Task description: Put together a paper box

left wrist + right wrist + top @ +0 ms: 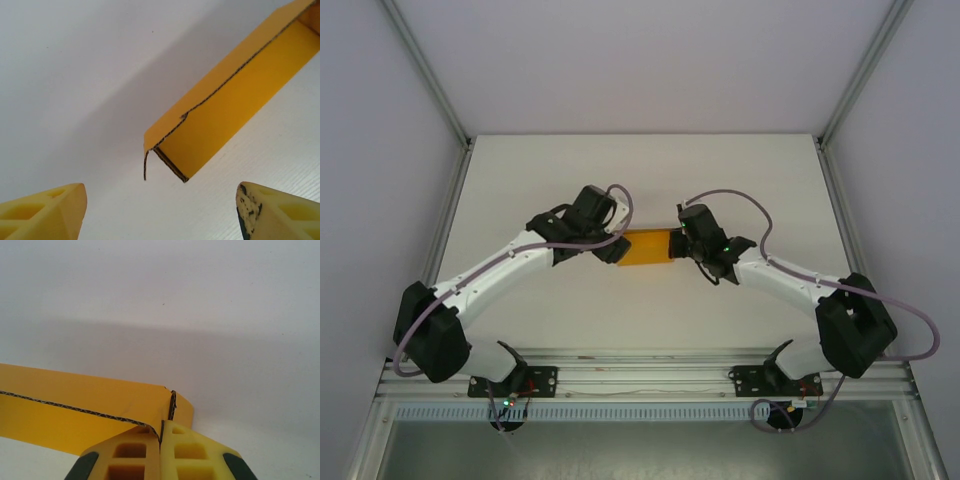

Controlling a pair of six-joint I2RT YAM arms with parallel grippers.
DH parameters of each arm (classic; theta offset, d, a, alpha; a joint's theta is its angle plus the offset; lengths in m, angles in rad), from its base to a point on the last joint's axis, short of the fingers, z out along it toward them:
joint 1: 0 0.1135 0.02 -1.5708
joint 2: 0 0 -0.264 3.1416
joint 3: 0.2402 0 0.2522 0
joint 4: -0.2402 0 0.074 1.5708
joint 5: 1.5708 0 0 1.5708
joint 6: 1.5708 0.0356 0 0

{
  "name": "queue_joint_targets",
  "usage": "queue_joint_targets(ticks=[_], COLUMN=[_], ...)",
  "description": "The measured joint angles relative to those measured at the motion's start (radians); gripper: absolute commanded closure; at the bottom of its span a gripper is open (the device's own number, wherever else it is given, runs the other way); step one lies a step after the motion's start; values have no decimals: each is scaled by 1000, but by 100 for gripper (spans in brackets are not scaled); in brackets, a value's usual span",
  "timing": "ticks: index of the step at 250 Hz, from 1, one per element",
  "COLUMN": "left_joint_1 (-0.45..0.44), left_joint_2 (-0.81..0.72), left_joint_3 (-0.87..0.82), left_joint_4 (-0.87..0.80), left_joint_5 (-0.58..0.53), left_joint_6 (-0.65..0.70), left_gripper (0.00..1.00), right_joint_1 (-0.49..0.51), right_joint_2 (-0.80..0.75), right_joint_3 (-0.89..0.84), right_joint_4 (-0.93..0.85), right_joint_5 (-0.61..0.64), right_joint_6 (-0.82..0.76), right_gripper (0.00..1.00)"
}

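A pale, matte white desk (pixel 640 180) sits inside a booth of plain whitish walls, edged with grey metal rails. Two arms in glossy white shells with black joints and looping mauve cables reach in from the near edge and meet at the middle of the desk.

Between them is the paper box (pixel 647 248), an orange-yellow piece of thin corrugated card. From above it reads as a small rectangle, spanning the gap between the two arm tips. From the left wrist the paper box (pixel 225 115) shows as a long shallow trough with a folded-up wall, raw fluted edges dark along the cuts, and one small corner flap curling loose. Whether it is touching the desk, I cannot tell.

The right claw (pixel 161 432) has its yellow ribbed fingers pressed together, clamped on a card wall at the box's corner (pixel 75 410).

The left claw (pixel 160 195) stands apart with nothing between its fingers (pixel 50 212), close to the box's near end without touching it; one fingertip's pad is scuffed with dark marks.
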Motion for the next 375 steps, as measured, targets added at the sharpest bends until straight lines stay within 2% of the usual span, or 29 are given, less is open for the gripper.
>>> queue_joint_targets(ticks=[36,51,78,90,109,123,209,242,263,289,327,375], left_joint_1=[63,91,107,107,106,107,107,107,107,107,107,108], left_joint_2=[40,81,124,122,108,101,125,126,126,126,126,126], left_joint_3=[11,31,48,43,32,30,30,30,30,30,37,61], left_joint_4=[23,23,23,24,33,35,26,22,21,21,16,-13], left_joint_5=[38,60,98,113,132,139,123,115,109,117,139,203], left_joint_6=[-31,-35,-42,-48,-47,-47,-55,-64,-71,-79,-120,-283], left_gripper=[50,63,53,52,53,57,62,76,79,100,100,100], right_joint_1=[0,0,1,1,1,1,1,1,1,1,4,19], right_joint_2=[5,6,12,14,21,25,27,27,27,27,31,36], right_joint_3=[4,6,11,13,19,23,24,24,24,24,26,28], right_joint_4=[-1,-2,-3,-3,-5,-6,-6,-6,-6,-6,-8,-22], right_joint_5=[-10,-12,-15,-15,-15,-15,-16,-16,-16,-16,-12,38], right_joint_6=[0,0,0,0,0,0,0,-4,-4,-4,-12,-19], right_gripper=[100,100,100,100,100,100,100,100,100,100,100,100])
